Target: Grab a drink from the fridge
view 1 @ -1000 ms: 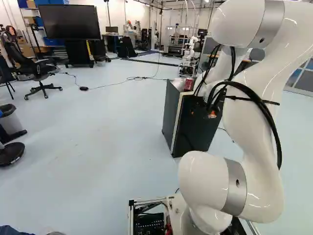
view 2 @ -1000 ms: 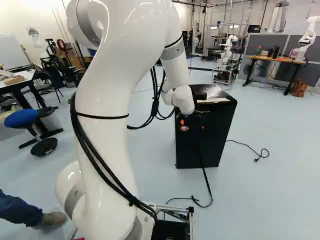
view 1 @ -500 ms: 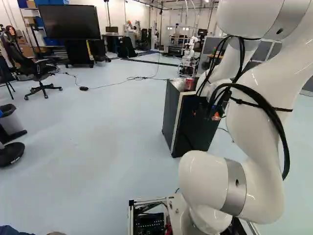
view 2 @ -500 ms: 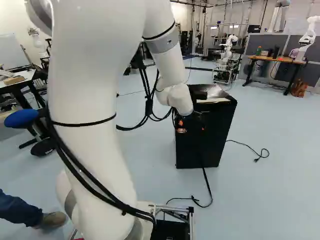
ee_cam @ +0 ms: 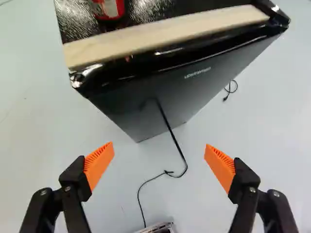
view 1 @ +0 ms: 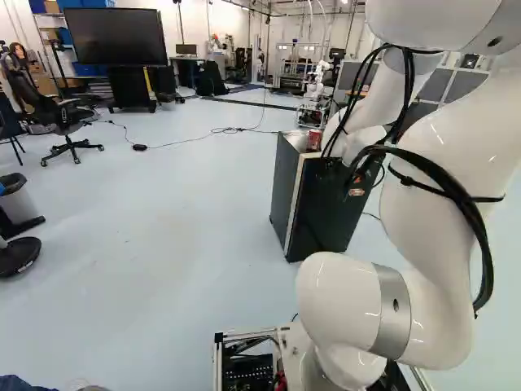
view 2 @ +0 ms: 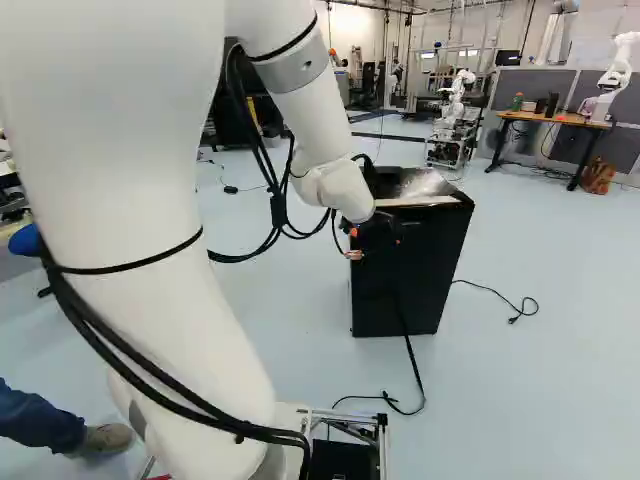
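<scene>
My gripper (view 2: 376, 236) is at the near side of the small black fridge (view 2: 418, 280), close to its upper part in the right base view. From the wrist, the gripper (ee_cam: 159, 148) stands wide open with nothing between its orange pads. The fridge (ee_cam: 167, 90) is ahead of the fingers, its dark front face closed and its pale top edge showing. A red can (view 1: 314, 140) rests on top of the fridge; the same can (ee_cam: 109, 8) shows partly in the wrist view. The arm hides part of the fridge in the left base view, and its inside is not visible.
A black cord (ee_cam: 176, 145) runs down by the fridge front and over the floor. Another cord (view 2: 497, 294) lies beside the fridge. Farther off are another robot (view 2: 457, 100), a desk (view 2: 555, 118) and an office chair (view 1: 69, 122).
The arm has swung, its upper part going right in the left base view and left in the right one. Against the fridge, the gripper has shifted left in the right base view. The base has stayed put.
</scene>
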